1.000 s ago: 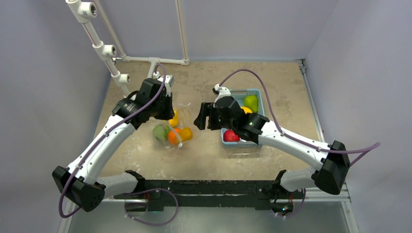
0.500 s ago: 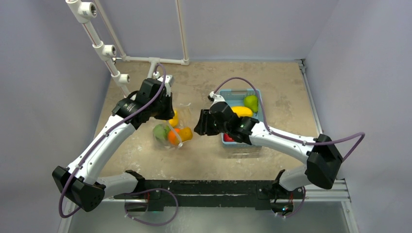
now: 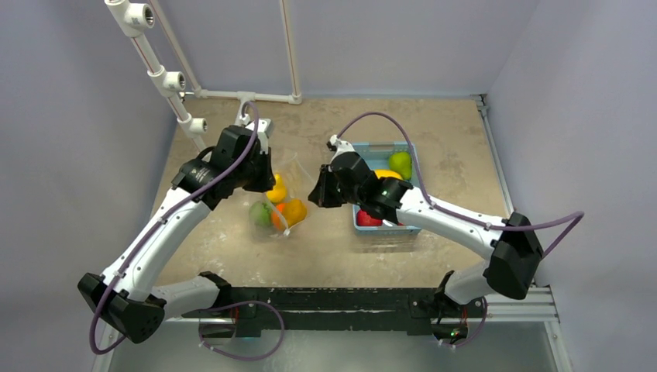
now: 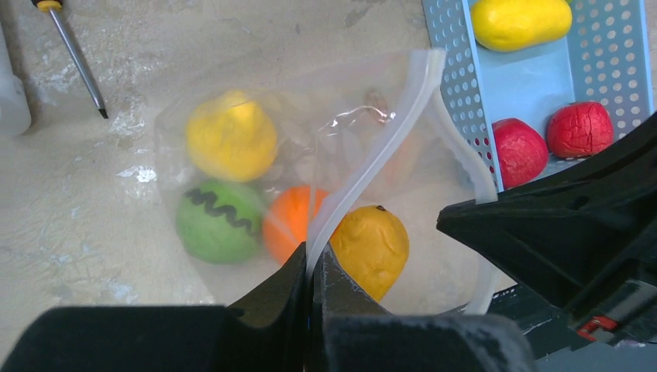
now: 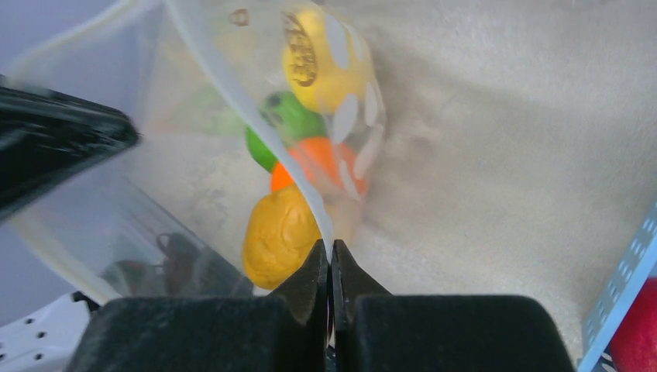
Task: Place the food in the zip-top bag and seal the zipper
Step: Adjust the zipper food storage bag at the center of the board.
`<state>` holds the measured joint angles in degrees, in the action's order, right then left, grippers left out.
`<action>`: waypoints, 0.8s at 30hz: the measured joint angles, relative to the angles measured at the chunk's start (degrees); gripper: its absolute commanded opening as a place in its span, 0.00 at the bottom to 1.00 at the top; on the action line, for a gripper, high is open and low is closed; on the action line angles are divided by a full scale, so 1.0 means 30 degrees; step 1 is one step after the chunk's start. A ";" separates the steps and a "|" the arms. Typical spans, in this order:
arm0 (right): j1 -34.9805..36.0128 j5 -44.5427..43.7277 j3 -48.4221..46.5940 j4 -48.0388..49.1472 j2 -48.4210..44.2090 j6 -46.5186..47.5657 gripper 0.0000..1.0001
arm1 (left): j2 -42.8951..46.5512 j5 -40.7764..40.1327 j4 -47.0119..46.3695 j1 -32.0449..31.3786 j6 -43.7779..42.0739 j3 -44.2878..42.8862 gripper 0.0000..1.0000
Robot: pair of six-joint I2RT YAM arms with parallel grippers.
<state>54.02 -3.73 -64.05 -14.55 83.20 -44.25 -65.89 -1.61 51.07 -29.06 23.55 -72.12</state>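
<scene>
The clear zip-top bag (image 3: 285, 203) lies mid-table with its mouth held up between both arms. My left gripper (image 4: 314, 267) is shut on the whitish zipper (image 4: 377, 147) at one side of the mouth. On the opposite mouth edge my right gripper (image 5: 331, 260) is shut on the zipper strip (image 5: 256, 132). Inside the bag are a yellow fruit (image 4: 231, 136), a dark-striped green one (image 4: 217, 221), an orange one (image 4: 285, 221) and an orange-yellow one (image 4: 373, 246). More food sits in the blue basket (image 4: 457, 70): a yellow piece (image 4: 519, 22), two red pieces (image 4: 517, 151) and a green pear (image 3: 400, 163).
A screwdriver (image 4: 76, 58) lies on the table beyond the bag. A white pipe frame (image 3: 166, 77) stands at the back left. The basket (image 3: 383, 145) sits right of the bag, partly under the right arm. Grey walls close in both sides.
My right gripper moved slightly at the bag's mouth and shut on its edge. The left gripper kept its hold and raised the bag slightly; the fruits shifted inside.
</scene>
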 measured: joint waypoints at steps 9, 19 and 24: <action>0.0000 -0.0517 -0.3759 -0.1894 -0.0495 0.1421 0.00 | 0.0576 -0.0109 0.0561 0.0000 -0.0022 -0.1107 0.00; -0.0007 -0.0845 -0.5923 -0.3220 -0.0561 0.2579 0.00 | 0.1129 -0.0015 0.0160 0.0000 0.0168 -0.0699 0.00; -0.0007 -0.0619 -0.2783 -0.2259 -0.0204 0.2586 0.00 | 0.0794 0.0503 -0.0845 0.0000 0.0488 0.2069 0.00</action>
<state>54.00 -5.58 -72.40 -21.32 82.59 -36.49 -63.51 -0.10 48.53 -29.06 25.02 -65.91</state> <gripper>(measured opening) 0.005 0.003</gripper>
